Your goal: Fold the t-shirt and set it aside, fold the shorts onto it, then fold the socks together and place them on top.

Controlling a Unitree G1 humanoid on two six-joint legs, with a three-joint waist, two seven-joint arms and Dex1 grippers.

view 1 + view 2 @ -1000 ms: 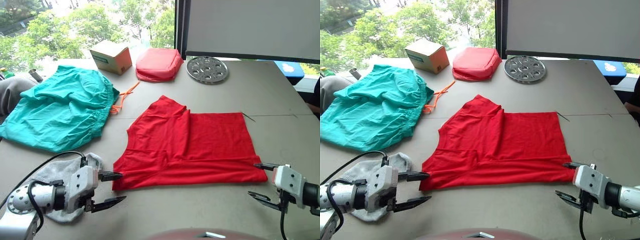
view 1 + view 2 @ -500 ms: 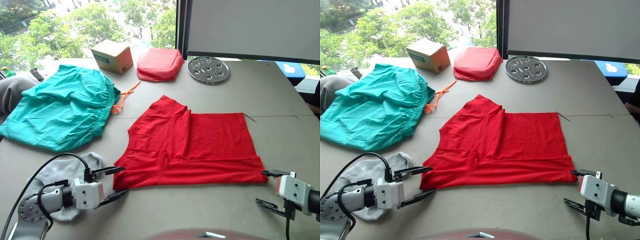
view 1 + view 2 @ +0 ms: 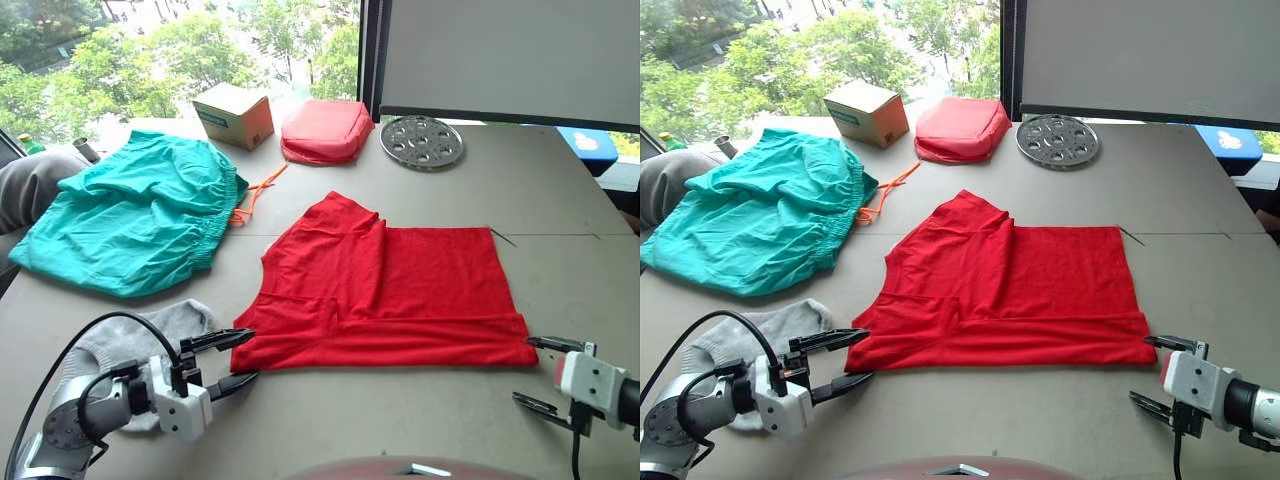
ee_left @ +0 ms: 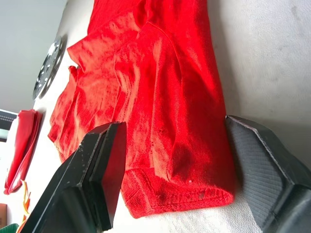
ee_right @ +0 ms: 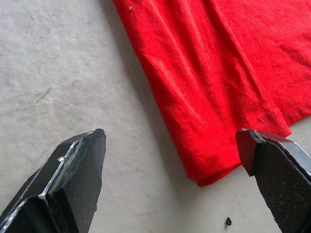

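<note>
Left eye view: both claws, left gripper (image 3: 232, 360) and right gripper (image 3: 545, 375), are held released at the t-shirt (image 3: 390, 285) near corners, presumably so its edge can be pinched for folding.

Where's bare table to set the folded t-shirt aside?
Free: the table right of the t-shirt, below the perforated metal disc. Also the near strip between left hand and right hand. Crowded: left side, with shorts and socks.

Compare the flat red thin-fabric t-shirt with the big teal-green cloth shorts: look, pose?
The red thin-fabric t-shirt lies smooth and partly folded mid-table; the teal-green cloth shorts lie rumpled to the robot's left. The shorts are larger and trail an orange drawstring; the t-shirt is plain. Neither is gripped.
</note>
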